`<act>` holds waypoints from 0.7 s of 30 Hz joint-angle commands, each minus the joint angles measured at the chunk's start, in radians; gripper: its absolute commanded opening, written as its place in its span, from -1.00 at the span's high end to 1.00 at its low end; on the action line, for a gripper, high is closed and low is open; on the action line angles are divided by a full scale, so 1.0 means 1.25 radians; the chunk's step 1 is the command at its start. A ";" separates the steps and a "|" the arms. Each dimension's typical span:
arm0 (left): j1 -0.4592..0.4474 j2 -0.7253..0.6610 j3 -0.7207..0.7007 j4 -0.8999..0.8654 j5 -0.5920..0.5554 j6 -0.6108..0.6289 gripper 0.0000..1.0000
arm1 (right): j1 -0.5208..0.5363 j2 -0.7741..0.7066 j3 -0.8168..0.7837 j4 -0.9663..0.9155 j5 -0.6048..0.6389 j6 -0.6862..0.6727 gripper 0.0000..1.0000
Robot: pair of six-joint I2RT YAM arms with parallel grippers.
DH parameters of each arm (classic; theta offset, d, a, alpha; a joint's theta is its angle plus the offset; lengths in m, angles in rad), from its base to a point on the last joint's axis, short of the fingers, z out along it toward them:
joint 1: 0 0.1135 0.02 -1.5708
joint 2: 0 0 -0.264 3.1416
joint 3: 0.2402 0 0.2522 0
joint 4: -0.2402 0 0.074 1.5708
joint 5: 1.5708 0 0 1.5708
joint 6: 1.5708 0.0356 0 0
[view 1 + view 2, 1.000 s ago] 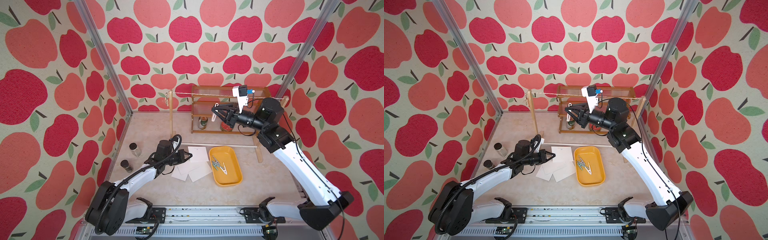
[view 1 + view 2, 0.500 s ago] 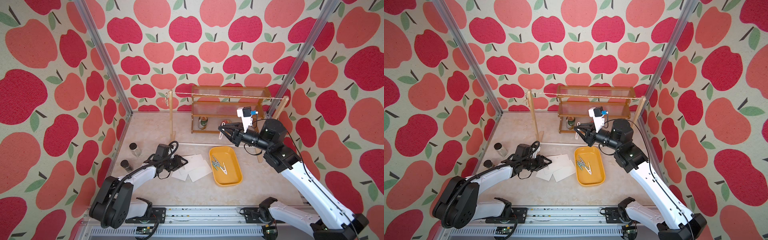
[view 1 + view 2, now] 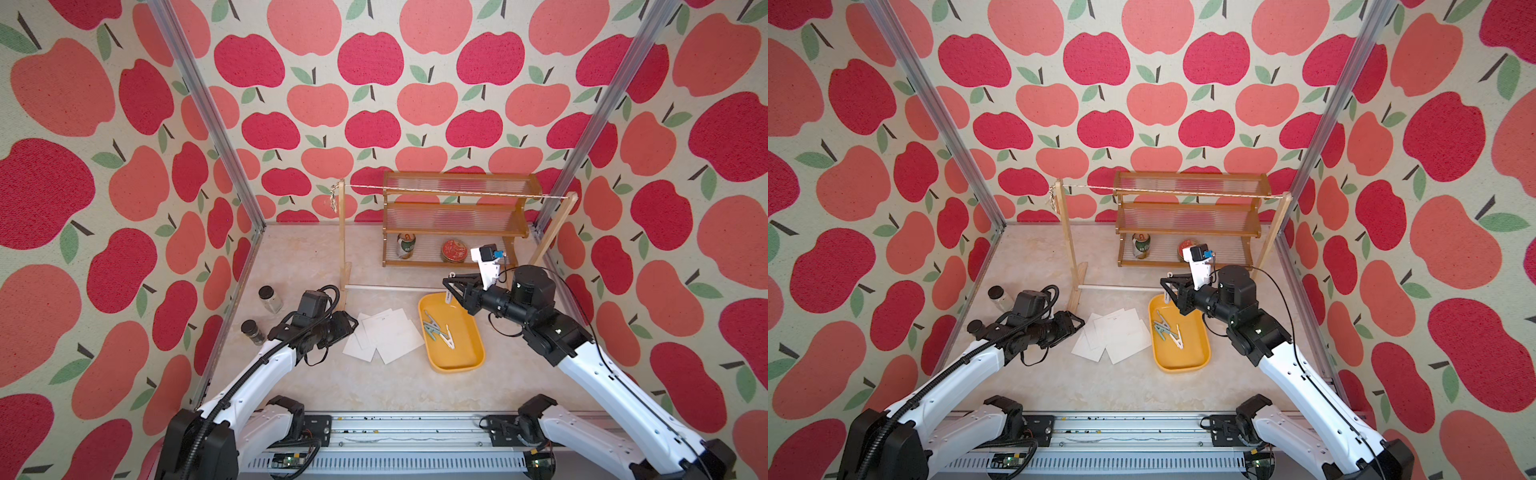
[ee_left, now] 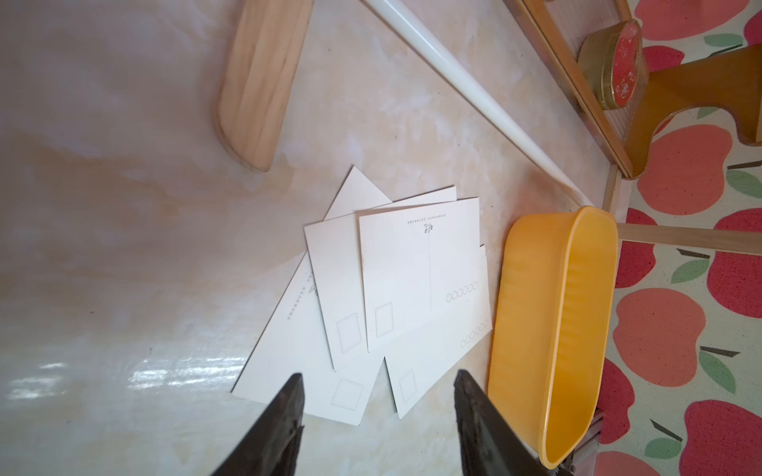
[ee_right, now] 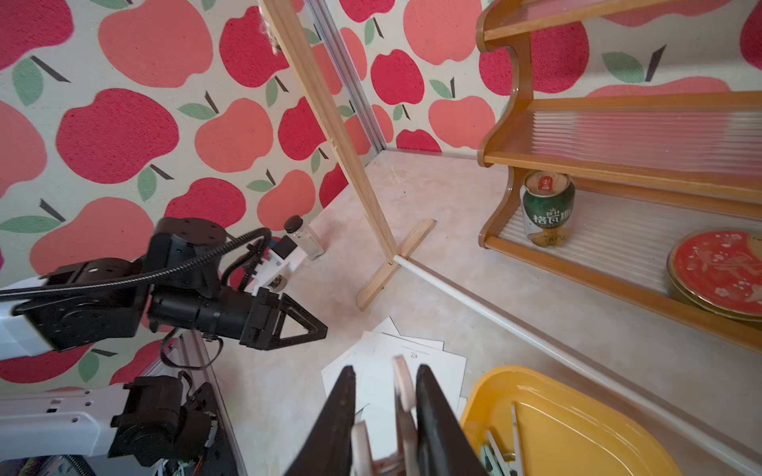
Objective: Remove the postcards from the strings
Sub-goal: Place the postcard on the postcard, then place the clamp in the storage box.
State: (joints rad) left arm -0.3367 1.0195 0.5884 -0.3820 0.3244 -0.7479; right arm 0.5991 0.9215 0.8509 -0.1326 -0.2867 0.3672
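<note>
- Postcards (image 3: 388, 334) lie piled on the bench (image 3: 374, 390) beside the tray (image 3: 457, 368) in both top views; the string (image 3: 449, 192) runs between two posts (image 3: 342, 232), well above them.
- Left wrist view: left gripper (image 4: 378, 376) is open, near the postcards' edge.
- Right wrist view: right gripper (image 5: 385, 371) pinches a peg (image 5: 402, 383) by the tray.

Four postcards (image 4: 416, 268) overlap just beside the yellow tray (image 3: 459, 357), which holds apparently three clothespins (image 3: 436, 330). One more clothespin (image 5: 406, 391) is pinched in the right end effector (image 5: 386, 371) over the tray's far end. Beyond the tray are one string (image 3: 449, 192) on two wooden posts (image 3: 342, 232) and one shelf (image 3: 455, 228) with one can (image 3: 406, 246) and one round tin (image 3: 454, 250); two jars (image 3: 270, 298) stand well apart from it.
</note>
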 commanded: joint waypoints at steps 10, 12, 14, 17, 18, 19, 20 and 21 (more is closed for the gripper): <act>-0.038 -0.010 0.056 0.028 -0.044 0.053 -0.16 | -0.006 0.140 -0.145 0.074 0.136 0.013 0.45; -0.046 -0.005 0.055 0.045 -0.038 0.057 -0.16 | -0.006 0.179 -0.161 0.108 0.137 0.027 0.45; -0.056 0.000 0.052 0.067 -0.028 0.060 -0.17 | -0.006 0.221 -0.176 0.143 0.142 0.038 0.45; -0.070 0.007 0.053 0.095 -0.021 0.066 -0.21 | -0.006 0.284 -0.185 0.189 0.142 0.052 0.43; -0.075 0.009 0.054 0.102 -0.019 0.069 -0.22 | -0.006 0.304 -0.186 0.200 0.142 0.053 0.42; -0.079 0.011 0.054 0.111 -0.017 0.071 -0.24 | -0.006 0.323 -0.186 0.210 0.143 0.056 0.42; -0.083 0.014 0.056 0.116 -0.018 0.072 -0.24 | -0.006 0.338 -0.185 0.216 0.142 0.056 0.41; -0.086 0.018 0.058 0.119 -0.018 0.073 -0.24 | -0.006 0.351 -0.182 0.220 0.141 0.055 0.39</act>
State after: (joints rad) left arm -0.4335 1.0317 0.6323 -0.2760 0.2958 -0.6815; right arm 0.5953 1.3342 0.6281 0.0685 -0.1238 0.4137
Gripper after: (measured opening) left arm 0.620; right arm 0.302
